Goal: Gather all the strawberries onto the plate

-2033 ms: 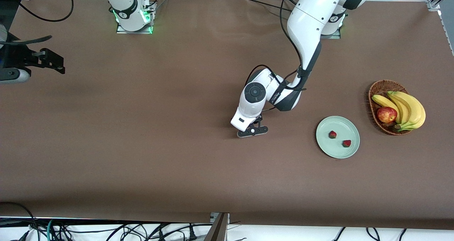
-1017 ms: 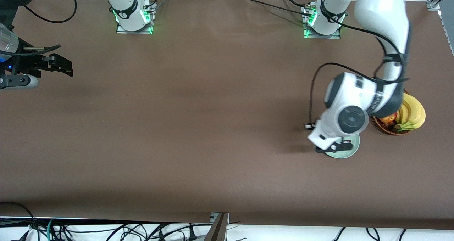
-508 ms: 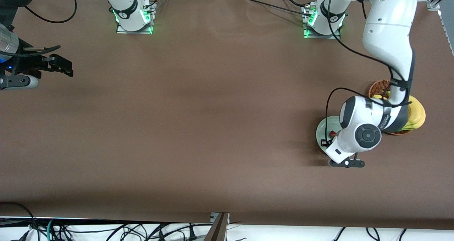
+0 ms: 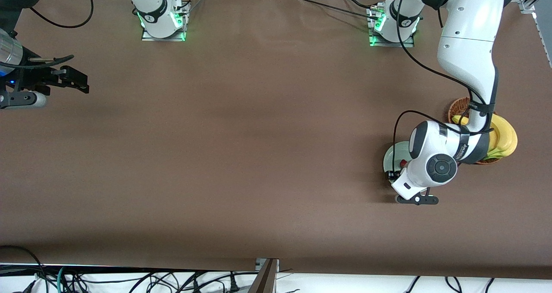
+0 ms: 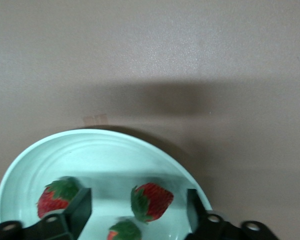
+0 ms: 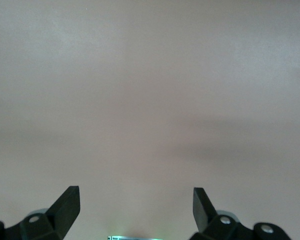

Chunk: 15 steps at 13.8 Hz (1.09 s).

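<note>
Strawberries (image 5: 151,201) sit on plate (image 5: 105,155); left gripper (image 5: 139,210) spread wide above, empty. Soft, light: pinch gently mid-body. Right gripper (image 6: 136,205) waits, wide.

No readable text, labels or numbers anywhere. Left arm (image 4: 463,148) has a dark band with small white print near the wrist, just above its gripper, but it's illegible.

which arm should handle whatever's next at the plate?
Left. The left gripper hangs open right over the plate, where three strawberries lie. The right gripper waits, open, over bare table at the right arm's end.
</note>
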Available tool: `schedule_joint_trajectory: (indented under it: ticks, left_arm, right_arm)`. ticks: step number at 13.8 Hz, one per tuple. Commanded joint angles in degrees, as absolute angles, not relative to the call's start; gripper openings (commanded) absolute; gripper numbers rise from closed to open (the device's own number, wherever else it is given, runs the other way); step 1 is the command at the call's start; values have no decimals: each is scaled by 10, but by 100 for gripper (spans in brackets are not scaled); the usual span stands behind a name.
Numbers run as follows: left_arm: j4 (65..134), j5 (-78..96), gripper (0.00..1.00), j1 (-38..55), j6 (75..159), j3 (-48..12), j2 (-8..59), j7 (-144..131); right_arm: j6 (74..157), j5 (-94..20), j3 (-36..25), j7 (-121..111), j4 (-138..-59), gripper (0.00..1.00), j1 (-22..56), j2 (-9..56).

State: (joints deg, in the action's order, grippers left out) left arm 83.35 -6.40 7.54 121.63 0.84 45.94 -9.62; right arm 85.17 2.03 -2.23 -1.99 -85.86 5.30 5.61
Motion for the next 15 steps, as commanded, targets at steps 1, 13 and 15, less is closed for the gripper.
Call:
schedule_joint_trajectory:
  ticks: [1,13,15]
  left_arm:
    - [831,-77,100,69,1168,1,419,-88]
    - [824,-15,100,69,904,-25,118,-59]
    - [850,3,100,38,907,-25,68,-48]
  right_arm:
    - [853,12,-18,-14,-853,100,47,57]
    - [853,13,-18,-13,-853,100,47,57]
    - [853,13,-18,-12,-853,100,47,57]
